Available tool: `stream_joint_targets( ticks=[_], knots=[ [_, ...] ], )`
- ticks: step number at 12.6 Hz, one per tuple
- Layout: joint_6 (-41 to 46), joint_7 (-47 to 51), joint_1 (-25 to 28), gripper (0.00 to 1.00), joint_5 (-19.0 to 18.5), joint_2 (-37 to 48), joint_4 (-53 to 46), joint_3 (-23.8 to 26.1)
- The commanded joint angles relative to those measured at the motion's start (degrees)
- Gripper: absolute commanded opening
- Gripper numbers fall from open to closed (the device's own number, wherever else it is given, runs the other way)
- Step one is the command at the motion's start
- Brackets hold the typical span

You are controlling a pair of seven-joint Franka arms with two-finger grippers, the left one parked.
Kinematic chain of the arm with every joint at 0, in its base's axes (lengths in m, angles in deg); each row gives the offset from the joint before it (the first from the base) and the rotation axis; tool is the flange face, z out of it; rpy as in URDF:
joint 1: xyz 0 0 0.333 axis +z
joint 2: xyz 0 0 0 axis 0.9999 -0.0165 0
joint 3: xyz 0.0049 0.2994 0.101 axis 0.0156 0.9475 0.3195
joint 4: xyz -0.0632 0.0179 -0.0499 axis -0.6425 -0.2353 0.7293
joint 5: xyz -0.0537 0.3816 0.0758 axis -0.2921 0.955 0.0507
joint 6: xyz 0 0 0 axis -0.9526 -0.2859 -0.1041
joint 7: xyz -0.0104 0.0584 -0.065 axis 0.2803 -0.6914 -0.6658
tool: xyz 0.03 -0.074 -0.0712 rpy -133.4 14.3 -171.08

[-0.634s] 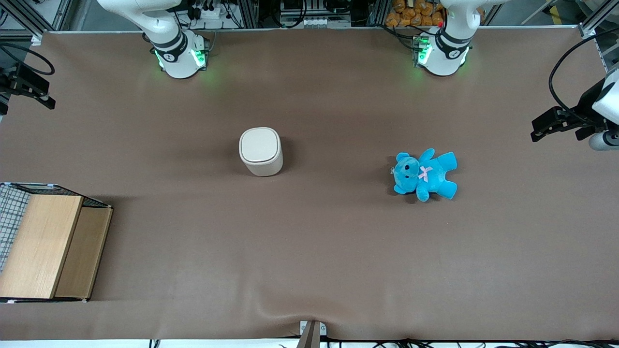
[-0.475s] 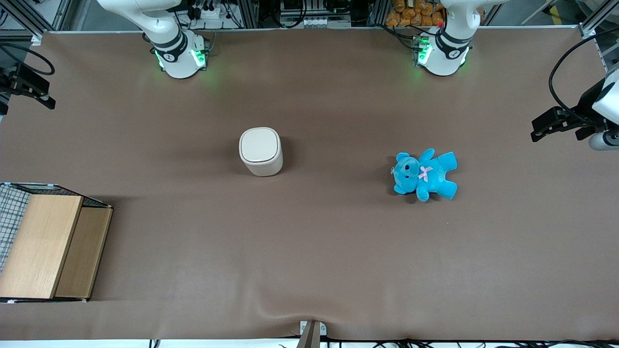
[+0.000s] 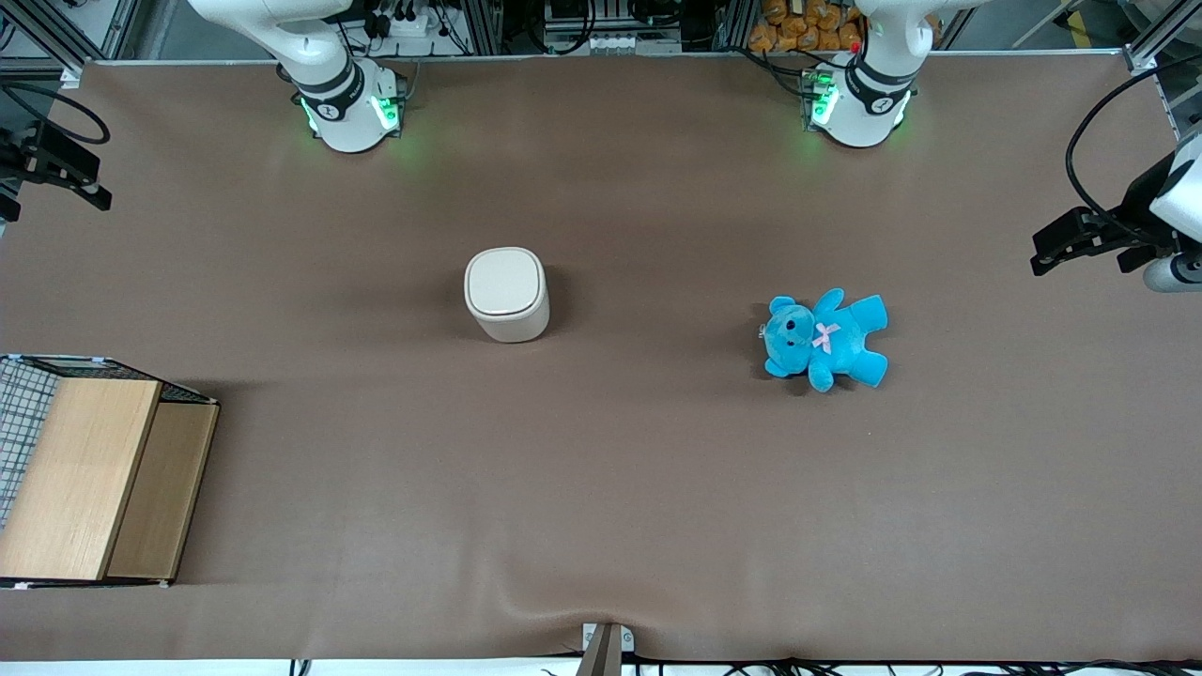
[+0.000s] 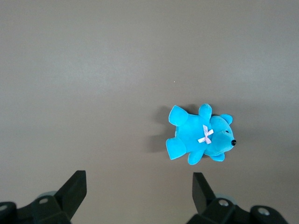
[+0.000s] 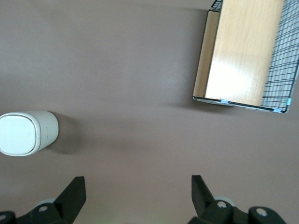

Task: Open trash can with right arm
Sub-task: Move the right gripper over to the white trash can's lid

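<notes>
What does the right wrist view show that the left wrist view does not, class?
Only the right wrist view shows the closed cream-white plastic trash can, the wooden box with wire mesh and the working right arm's open black gripper, high above the cloth, apart from the can. Only the left wrist view shows the blue plush teddy bear. Both share the brown table cloth.

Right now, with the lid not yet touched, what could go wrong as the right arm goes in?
The trash can stands free on the table cloth, lid shut: a sideways push could slide or tip it. The gripper, open, hangs high toward the working arm's end, nearer the wooden box than the can, so the long approach may misalign.
</notes>
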State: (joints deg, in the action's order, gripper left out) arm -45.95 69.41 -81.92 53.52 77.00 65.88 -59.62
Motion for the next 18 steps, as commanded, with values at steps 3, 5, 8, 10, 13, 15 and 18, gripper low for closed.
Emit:
stream_joint_targets(
  ticks=[3, 5, 8, 10, 13, 15, 18],
  knots=[
    [-0.4, 15.3, 2.0, 1.0, 0.5, -1.6, 1.4, 11.1],
    [-2.9, 19.0, 3.9, 1.0, 0.6, -3.3, 4.3, 13.9],
    [-9.4, 20.7, 4.8, 0.85, 0.8, -5.2, 10.6, 17.8],
    [-12.7, 26.0, 6.7, 0.47, 0.9, -7.4, 12.9, 19.2],
    [-21.2, 33.8, 6.8, 0.2, 0.8, -8.4, 19.2, 24.2],
    [-27.3, 37.4, 6.8, 0.0, 0.2, -8.4, 24.1, 26.1],
    [-32.4, 40.0, 7.0, 0.0, 0.1, -9.9, 27.6, 27.2]
  ],
)
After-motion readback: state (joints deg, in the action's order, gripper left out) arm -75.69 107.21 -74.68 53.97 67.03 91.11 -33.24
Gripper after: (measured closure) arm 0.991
